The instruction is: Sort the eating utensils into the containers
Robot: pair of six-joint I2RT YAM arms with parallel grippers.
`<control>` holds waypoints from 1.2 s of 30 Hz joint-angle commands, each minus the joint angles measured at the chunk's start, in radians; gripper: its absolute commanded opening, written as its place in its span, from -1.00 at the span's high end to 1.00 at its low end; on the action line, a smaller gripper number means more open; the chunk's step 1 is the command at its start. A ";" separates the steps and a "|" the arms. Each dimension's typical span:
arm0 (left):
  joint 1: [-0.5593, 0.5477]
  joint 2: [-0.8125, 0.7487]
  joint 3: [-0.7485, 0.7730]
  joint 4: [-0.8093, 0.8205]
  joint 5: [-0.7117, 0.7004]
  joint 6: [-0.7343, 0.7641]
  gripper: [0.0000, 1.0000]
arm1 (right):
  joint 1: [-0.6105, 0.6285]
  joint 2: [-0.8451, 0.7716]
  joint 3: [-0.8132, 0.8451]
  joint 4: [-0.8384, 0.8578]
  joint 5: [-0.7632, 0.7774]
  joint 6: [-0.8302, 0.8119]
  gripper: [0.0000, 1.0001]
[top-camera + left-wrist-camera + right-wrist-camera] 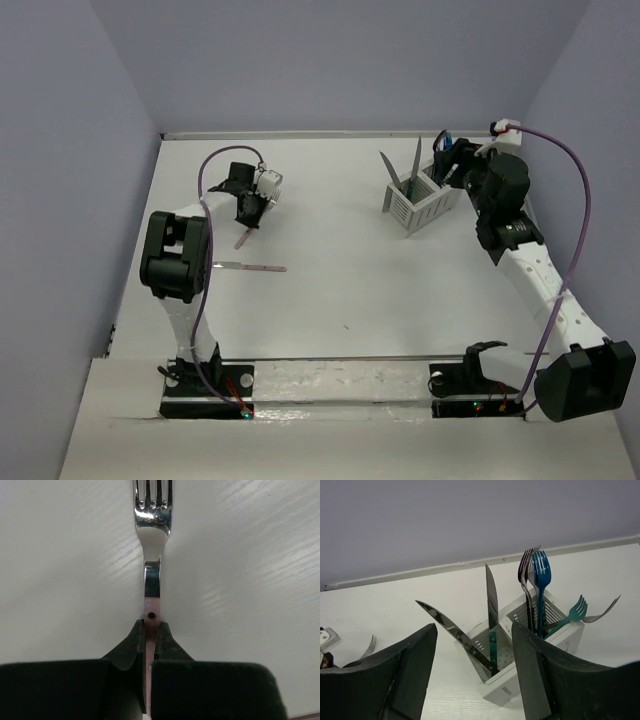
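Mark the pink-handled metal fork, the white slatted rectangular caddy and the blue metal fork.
Pink-handled metal fork [153, 555]: left wrist view, neck below the tines.
White slatted rectangular caddy [432, 210]: top external view, near side wall.
Blue metal fork [540, 577]: right wrist view, head under the tines.

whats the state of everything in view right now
left gripper: shut on the pink-handled fork
pink-handled fork: gripped by its handle
right gripper: open, empty
white caddy: upright, knives in one compartment, forks in the other
loose pink-handled utensil: lying flat on the table
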 commanded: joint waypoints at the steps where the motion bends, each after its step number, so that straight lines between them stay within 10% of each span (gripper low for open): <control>1: 0.001 -0.249 -0.173 0.180 -0.020 -0.061 1.00 | 0.002 -0.043 0.013 0.011 -0.123 0.027 -0.41; 9: 0.001 -0.701 -0.235 0.276 0.119 -0.158 1.00 | 0.044 0.123 0.090 0.274 -0.747 0.301 -0.40; 20: -0.011 -0.897 -0.209 0.227 0.176 -0.224 1.00 | 0.544 0.414 0.421 0.348 -0.359 0.182 -0.52; 36: -0.020 -0.911 -0.212 0.205 0.219 -0.243 1.00 | 0.609 0.756 0.680 0.405 -0.302 0.317 -0.29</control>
